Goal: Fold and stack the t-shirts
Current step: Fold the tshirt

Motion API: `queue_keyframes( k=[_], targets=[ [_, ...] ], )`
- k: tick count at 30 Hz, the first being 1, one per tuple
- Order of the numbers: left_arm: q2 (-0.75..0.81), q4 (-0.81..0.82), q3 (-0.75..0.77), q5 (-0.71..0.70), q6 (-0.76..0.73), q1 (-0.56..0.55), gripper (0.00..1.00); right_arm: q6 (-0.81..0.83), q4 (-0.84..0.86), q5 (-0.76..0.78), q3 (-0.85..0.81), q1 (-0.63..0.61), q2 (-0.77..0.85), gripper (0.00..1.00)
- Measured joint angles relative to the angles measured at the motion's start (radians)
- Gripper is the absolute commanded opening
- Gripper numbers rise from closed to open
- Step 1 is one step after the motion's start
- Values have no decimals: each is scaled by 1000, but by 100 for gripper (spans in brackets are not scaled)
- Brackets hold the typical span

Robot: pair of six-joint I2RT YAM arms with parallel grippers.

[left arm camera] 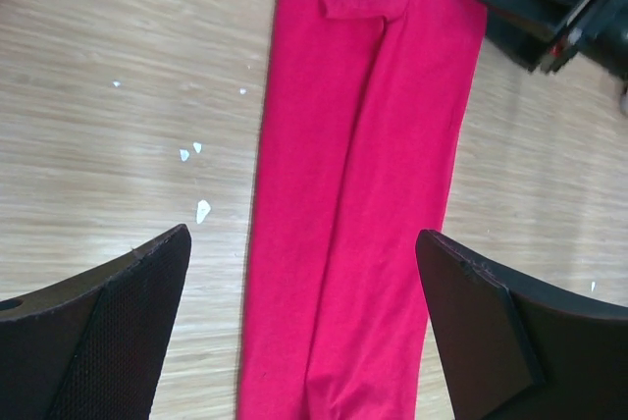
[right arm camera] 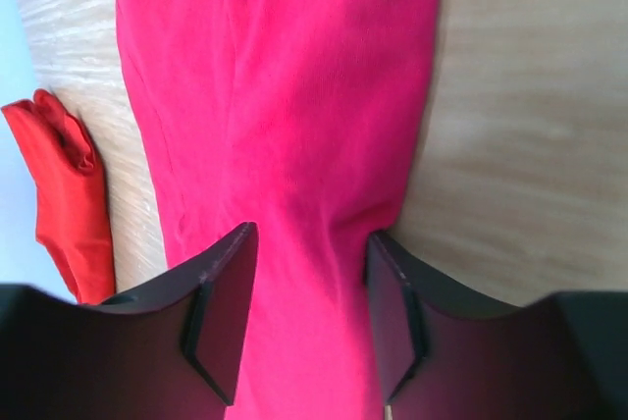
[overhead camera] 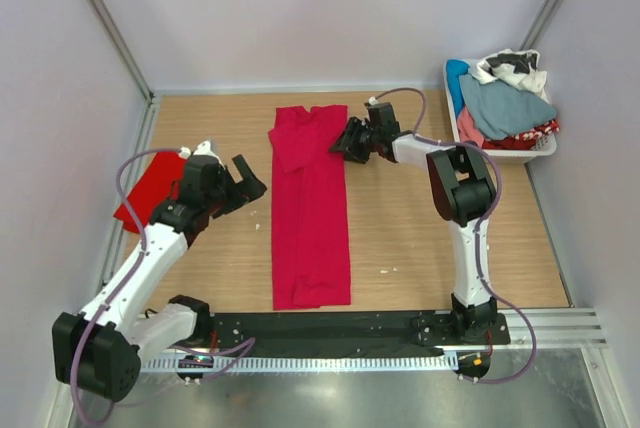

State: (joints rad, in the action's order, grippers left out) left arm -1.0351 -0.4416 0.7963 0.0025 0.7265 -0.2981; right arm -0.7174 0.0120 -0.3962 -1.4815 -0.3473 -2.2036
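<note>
right claw (right arm camera: 309,243) parted over crimson t-shirt (right arm camera: 294,77), left claw (left arm camera: 302,243) wide, scarlet t-shirt (right arm camera: 69,184) apart

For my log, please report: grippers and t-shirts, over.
Left gripper open, beside crimson t-shirt. Right gripper open, at its far end. Crimson t-shirt folded in long strip; scarlet t-shirt apart, at left. Nothing in the way.

Our top camera sits high behind the arms and looks down on the whole table (overhead camera: 420,238). Our left wrist camera hangs a little above the wood and looks down. Our right wrist camera looks down from very close. All three see the long crimson shirt (overhead camera: 310,208). The top and right wrist views both show the scarlet shirt (overhead camera: 150,188).
</note>
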Motion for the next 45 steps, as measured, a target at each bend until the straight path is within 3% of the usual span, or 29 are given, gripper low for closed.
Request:
queue_keyframes(
  k=[4, 5, 8, 9, 13, 14, 16, 17, 20, 25, 30, 38, 45],
  targets=[
    [12, 14, -66, 26, 0, -1, 96, -13, -17, 11, -64, 14, -49, 31],
    [5, 11, -85, 28, 0, -1, 96, -14, -22, 13, -70, 19, -56, 15],
    [-20, 0, -125, 35, -1, -1, 96, -13, -48, 27, -88, 35, -72, 2],
    [-27, -1, -132, 39, -1, -1, 95, -13, -52, 24, -94, 40, -75, 1],
    [-37, 10, -140, 54, 2, -8, 95, -3, -63, 19, -106, 77, -81, 1],
    [-41, 19, -142, 57, 4, -15, 95, 0, -66, 16, -106, 90, -81, 7],
    [-53, 38, -147, 61, 11, -35, 95, 3, -66, 10, -106, 119, -81, 30],
    [-60, 49, -153, 63, 18, -47, 95, 1, -64, 1, -106, 135, -81, 56],
    [-88, 79, -172, 69, 36, -91, 94, 13, -30, -42, -112, 170, -66, 70],
    [-133, 129, -195, 72, 68, -160, 95, 56, -47, -16, -23, 183, 10, 70],
    [-117, 165, -233, 74, 92, -201, 90, 101, -116, 42, 315, 139, 288, 63],
    [-57, 172, -338, 73, 165, -313, 79, 109, -254, 181, 728, -120, 783, 60],
    [-15, 174, -386, 56, 236, -418, 70, -21, -336, 236, 903, -328, 948, 52]
  ],
)
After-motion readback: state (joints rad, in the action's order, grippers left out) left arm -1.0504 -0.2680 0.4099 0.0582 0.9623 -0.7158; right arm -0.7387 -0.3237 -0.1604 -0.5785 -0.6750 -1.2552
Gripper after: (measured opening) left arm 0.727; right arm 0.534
